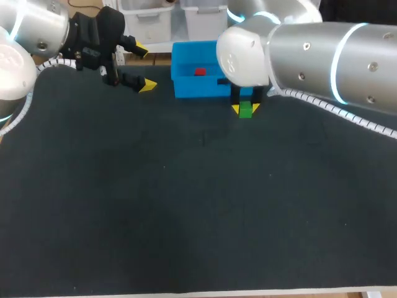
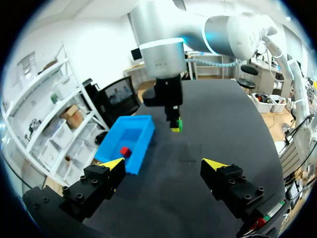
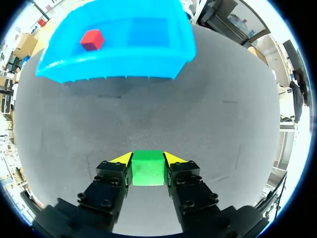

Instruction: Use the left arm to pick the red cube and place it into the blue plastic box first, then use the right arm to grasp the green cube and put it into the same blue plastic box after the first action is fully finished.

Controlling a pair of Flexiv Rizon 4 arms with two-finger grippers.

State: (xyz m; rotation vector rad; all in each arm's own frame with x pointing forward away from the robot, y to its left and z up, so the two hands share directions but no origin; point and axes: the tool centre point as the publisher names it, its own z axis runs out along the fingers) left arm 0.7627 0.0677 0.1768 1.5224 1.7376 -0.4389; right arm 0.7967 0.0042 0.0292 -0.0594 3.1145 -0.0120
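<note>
Between the two yellow-tipped fingers of the right end effector (image 3: 148, 159) sits the small green cube (image 3: 148, 169). Both fingers press against its sides, so the grip is closed on it. The cube is just beside the near wall of the blue plastic box (image 3: 114, 67), low over the dark desk (image 1: 186, 205); whether it is lifted clear I cannot tell. The small red cube (image 3: 92, 39) lies inside the box, so the first half of the task looks done. What is left, by my reading, is to raise the green cube over the wall and release it inside. The right arm comes in from the right and reaches past the middle, its wrist pointing down. The left end effector (image 2: 164, 164) hangs at the desk's far left, off to the box's side, with its fingers wide apart and holding nothing.
</note>
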